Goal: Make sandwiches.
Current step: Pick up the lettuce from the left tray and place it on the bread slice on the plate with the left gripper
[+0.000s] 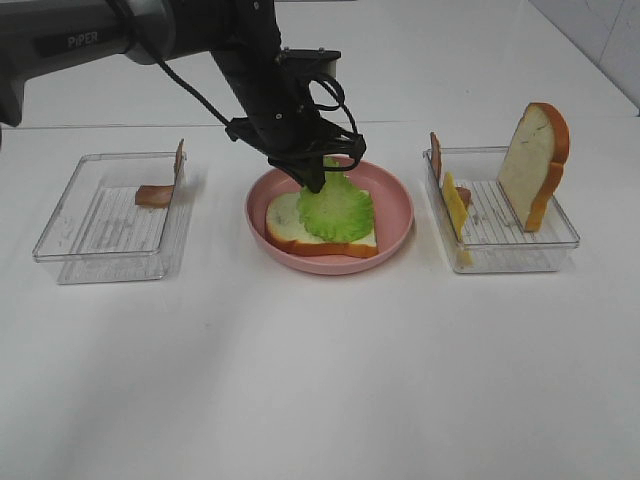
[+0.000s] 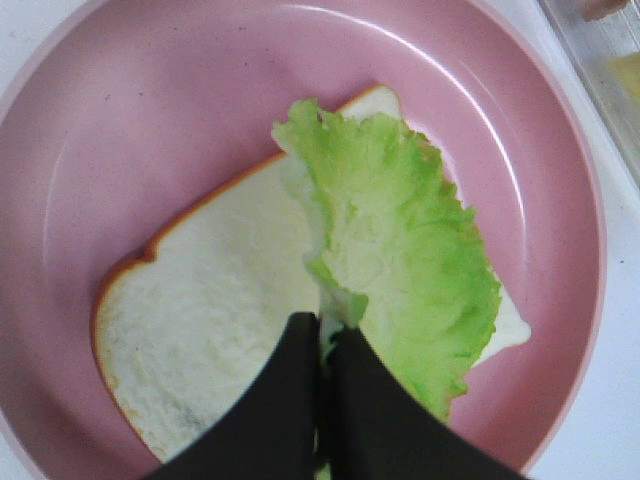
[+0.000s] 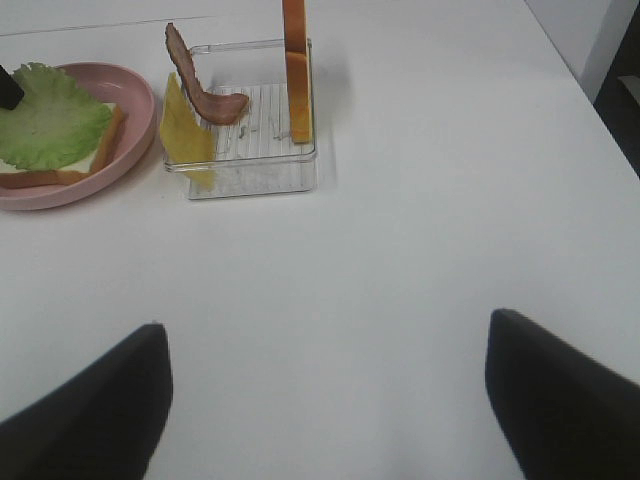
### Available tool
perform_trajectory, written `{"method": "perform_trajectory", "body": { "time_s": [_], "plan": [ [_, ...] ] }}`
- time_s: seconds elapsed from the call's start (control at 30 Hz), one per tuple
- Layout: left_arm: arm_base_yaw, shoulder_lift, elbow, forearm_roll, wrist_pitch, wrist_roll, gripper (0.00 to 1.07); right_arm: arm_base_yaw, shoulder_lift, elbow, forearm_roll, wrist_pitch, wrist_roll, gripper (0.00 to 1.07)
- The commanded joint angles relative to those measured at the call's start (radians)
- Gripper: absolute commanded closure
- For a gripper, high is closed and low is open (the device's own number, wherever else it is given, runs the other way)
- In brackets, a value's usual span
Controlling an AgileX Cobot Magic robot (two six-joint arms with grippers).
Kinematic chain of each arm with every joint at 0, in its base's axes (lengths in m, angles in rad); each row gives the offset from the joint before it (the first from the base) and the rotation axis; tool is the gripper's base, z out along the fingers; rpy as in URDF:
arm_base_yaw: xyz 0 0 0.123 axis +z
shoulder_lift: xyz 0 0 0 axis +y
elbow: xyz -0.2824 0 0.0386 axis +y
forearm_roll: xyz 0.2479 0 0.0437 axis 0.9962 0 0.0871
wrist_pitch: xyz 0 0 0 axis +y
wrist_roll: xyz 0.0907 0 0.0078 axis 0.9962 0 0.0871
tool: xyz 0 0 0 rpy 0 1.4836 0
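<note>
Exterior high view gives you the white bench [image 1: 320,380], the pink plate [image 1: 395,205] at its middle, and a bread slice [image 1: 285,225] lying flat in the plate. The lettuce leaf [image 1: 338,208] lies over the slice's right half, its long axis running from the plate's far rim toward the near one. Your left claw [image 1: 312,182] is pinched on the leaf's far edge. Your right claw [image 3: 325,325] stands wide and empty over bare bench, well apart.

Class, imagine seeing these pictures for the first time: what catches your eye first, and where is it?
The black left claw pinches a green lettuce leaf draped over a bread slice on the pink plate, mid-table. Next, a second bread slice stands upright in the right-hand clear tray.
</note>
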Motion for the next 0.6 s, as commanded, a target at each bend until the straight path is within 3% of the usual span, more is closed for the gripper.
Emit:
{"method": "perform_trajectory", "body": {
  "time_s": [0.03, 0.1, 0.13, 0.17, 0.2, 0.23, 0.27, 0.3, 0.33, 0.47, 0.6],
  "plan": [
    [0.001, -0.003, -0.003, -0.003, 0.001, -0.012, 1.07, -0.001, -0.032, 0.003, 0.001, -0.009, -0.006, 0.27],
    [0.001, -0.003, -0.003, -0.003, 0.006, -0.012, 1.01, -0.001, -0.032, 0.003, 0.001, -0.009, -0.006, 0.27],
    [0.001, -0.003, -0.003, -0.002, 0.006, -0.013, 0.95, -0.001, -0.032, 0.003, 0.001, -0.009, -0.006, 0.27],
    [0.001, -0.003, -0.003, 0.003, 0.006, -0.025, 0.75, -0.001, -0.032, 0.003, 0.001, -0.009, -0.006, 0.27],
    [0.001, -0.003, -0.003, 0.003, 0.006, -0.025, 0.75, -0.001, -0.032, 0.003, 0.001, -0.009, -0.006, 0.27],
    [0.001, -0.003, -0.003, 0.015, 0.01, -0.052, 0.5, -0.001, -0.032, 0.003, 0.001, -0.009, -0.006, 0.27],
    [0.001, -0.003, -0.003, 0.015, 0.01, -0.052, 0.5, -0.001, -0.032, 0.003, 0.001, -0.009, -0.006, 0.27],
    [0.001, -0.003, -0.003, 0.026, 0.016, -0.07, 0.35, -0.001, -0.032, 0.003, 0.001, -0.009, -0.006, 0.27],
    [0.001, -0.004, -0.003, 0.045, 0.037, -0.08, 0.1, -0.001, -0.032, 0.003, 0.001, -0.009, -0.006, 0.27],
    [0.001, -0.005, -0.021, 0.061, 0.099, -0.08, 0.05, -0.001, -0.032, 0.003, 0.001, -0.009, -0.006, 0.27],
    [0.001, -0.005, -0.121, 0.062, 0.26, -0.073, 0.05, -0.001, -0.032, 0.003, 0.001, -0.009, -0.006, 0.27]
  ]
}}
